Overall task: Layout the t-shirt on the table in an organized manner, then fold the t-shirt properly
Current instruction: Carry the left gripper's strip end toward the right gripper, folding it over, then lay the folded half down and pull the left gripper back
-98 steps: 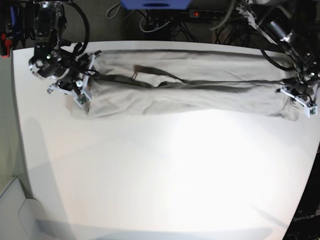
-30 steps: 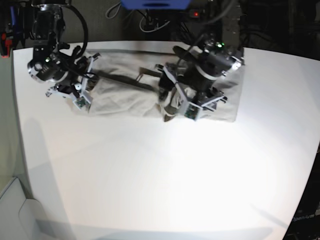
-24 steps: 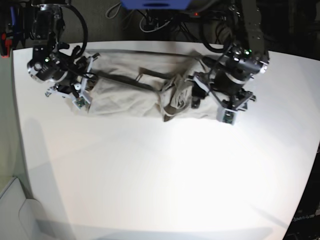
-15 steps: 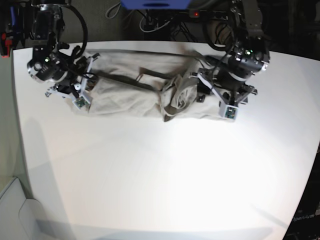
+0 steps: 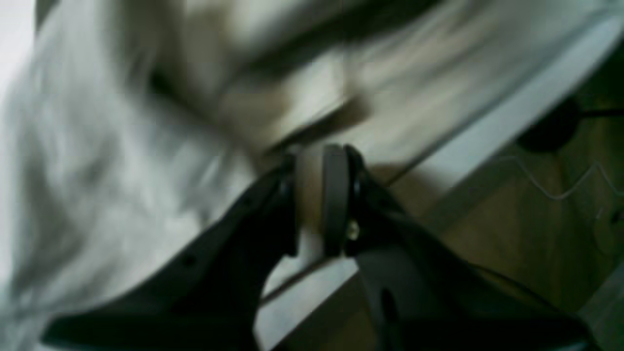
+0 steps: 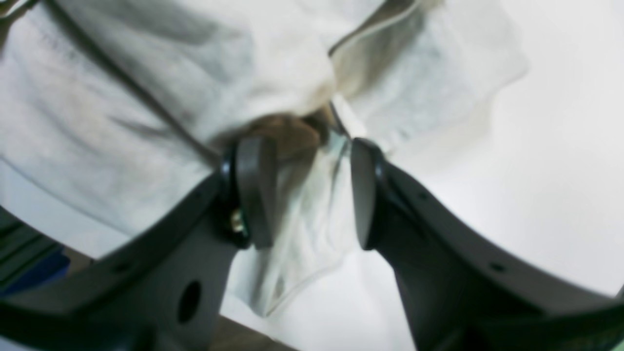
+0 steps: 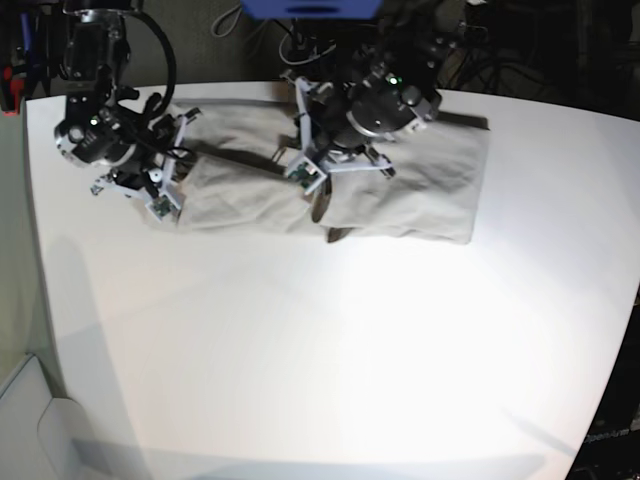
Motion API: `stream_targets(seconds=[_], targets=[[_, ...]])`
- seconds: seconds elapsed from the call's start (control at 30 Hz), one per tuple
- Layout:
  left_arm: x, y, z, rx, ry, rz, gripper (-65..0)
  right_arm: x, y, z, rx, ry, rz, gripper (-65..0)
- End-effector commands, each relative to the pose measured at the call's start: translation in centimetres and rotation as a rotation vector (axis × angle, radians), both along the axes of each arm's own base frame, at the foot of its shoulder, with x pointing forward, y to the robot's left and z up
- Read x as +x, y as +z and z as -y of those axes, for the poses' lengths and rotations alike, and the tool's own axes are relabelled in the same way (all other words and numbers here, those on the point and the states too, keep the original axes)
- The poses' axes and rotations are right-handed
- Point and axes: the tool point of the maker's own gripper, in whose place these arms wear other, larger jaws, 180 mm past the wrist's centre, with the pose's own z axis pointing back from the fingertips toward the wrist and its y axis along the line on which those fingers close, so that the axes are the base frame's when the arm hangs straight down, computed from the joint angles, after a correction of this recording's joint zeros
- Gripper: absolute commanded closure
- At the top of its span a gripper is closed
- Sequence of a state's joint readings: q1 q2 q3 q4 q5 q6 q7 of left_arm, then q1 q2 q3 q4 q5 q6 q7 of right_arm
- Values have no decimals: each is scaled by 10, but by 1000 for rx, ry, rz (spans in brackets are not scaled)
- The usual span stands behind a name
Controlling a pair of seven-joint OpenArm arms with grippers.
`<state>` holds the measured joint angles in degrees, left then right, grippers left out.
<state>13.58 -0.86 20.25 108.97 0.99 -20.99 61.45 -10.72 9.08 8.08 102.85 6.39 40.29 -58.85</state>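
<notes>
**Shirt half-doubled at the far edge, one end pinned, one fold pinched**

Left wrist view: everything is smeared, so I'd guess this arm is moving. The left gripper (image 5: 317,163) has its pads nearly together, and a pale beige strip between them looks like a pinched layer of the t-shirt (image 5: 122,146). A grip like that makes sense for dragging cloth across. A white strip of the table (image 5: 512,112) edge runs just beyond the cloth.

Right wrist view: the right gripper (image 6: 304,161) stands spread, with a bunched corner of fabric sitting between the pads. Thin cloth hangs in the gap and nothing looks squeezed. My guess is that it waits astride that end to anchor it.

Base view: the shirt lies as a long, creased band along the far side of the table, well away from the near edge. The right gripper sits at the band's left end. The left gripper is over the middle, where the cloth puckers into a dark fold. The right-hand half lies flatter, seemingly doubled over
</notes>
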Motion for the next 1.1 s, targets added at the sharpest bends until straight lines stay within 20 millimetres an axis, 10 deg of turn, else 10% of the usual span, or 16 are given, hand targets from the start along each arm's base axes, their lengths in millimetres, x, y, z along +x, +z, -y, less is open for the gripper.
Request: stream_targets(seconds=[0.0,0.17,0.4,0.63,0.8,1.07], targets=[[12,18,1,-18,10,64,-74,8,9,0,7,0,40,-259],[22,29,-30,16,64,116,-75,8,9,0,7,-2,38,-259],[54,30,-150,44,450,115,-85,6,8,0,6,0,34,-259],[64,50,-243,-31,699,153,-406,5,8,0,6,0,32,-260],[61,37,-265,-57,739,105,-633,7,8,0,6,0,35,-260],[63,4,-250,-111,726,29,-630,5,7,-1,8,1,32,-259]])
